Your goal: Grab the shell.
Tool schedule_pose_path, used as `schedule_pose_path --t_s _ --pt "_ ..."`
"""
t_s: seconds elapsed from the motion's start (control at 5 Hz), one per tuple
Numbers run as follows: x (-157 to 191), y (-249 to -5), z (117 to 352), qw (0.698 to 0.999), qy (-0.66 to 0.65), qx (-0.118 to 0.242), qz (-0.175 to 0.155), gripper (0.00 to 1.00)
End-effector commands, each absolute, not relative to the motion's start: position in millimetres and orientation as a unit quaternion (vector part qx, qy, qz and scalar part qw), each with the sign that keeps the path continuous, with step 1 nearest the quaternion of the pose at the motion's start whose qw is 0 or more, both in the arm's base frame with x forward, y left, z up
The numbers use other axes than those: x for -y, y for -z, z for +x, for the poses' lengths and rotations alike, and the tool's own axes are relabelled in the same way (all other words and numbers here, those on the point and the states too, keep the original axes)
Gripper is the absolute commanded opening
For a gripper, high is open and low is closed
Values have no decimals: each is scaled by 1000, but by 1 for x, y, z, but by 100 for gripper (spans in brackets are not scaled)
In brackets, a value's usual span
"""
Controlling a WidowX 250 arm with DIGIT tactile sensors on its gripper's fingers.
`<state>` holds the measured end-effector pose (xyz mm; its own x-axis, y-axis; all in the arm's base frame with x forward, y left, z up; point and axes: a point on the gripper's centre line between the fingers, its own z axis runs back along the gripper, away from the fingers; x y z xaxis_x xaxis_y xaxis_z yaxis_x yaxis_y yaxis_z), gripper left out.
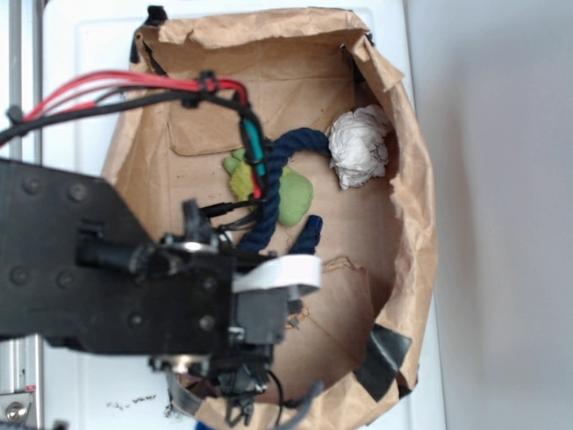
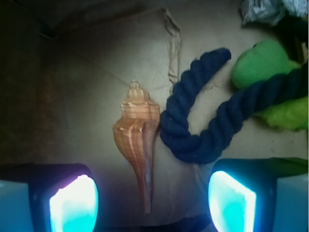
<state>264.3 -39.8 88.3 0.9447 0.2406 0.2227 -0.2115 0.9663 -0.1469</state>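
Note:
In the wrist view the orange-tan spiral shell (image 2: 137, 137) lies flat on the brown paper floor, spire pointing away and long tail pointing toward me. Its tail tip reaches down between my two glowing fingers (image 2: 72, 203). My gripper (image 2: 152, 203) hovers above it, open, with nothing held. A dark navy rope (image 2: 207, 130) curls right beside the shell, touching its right edge. In the exterior view the arm hides most of the shell; the gripper (image 1: 255, 399) hangs low over the near part of the paper bag (image 1: 407, 206).
A green soft toy (image 2: 263, 67) lies under the rope at upper right. A white crumpled paper ball (image 1: 358, 148) rests against the bag's right wall. The bag's raised paper walls ring the area, with black tape (image 1: 385, 358) at the near right corner.

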Motion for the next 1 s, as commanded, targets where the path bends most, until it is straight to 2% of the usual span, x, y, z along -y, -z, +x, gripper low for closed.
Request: schedule_pose_path --t_s 0.0,0.4,0.8 --pt "41 -80 291 980 -114 131 -93 100" --pt "44 -86 309 976 -142 132 -98 100" --pt "54 -77 322 970 -174 143 -92 100"
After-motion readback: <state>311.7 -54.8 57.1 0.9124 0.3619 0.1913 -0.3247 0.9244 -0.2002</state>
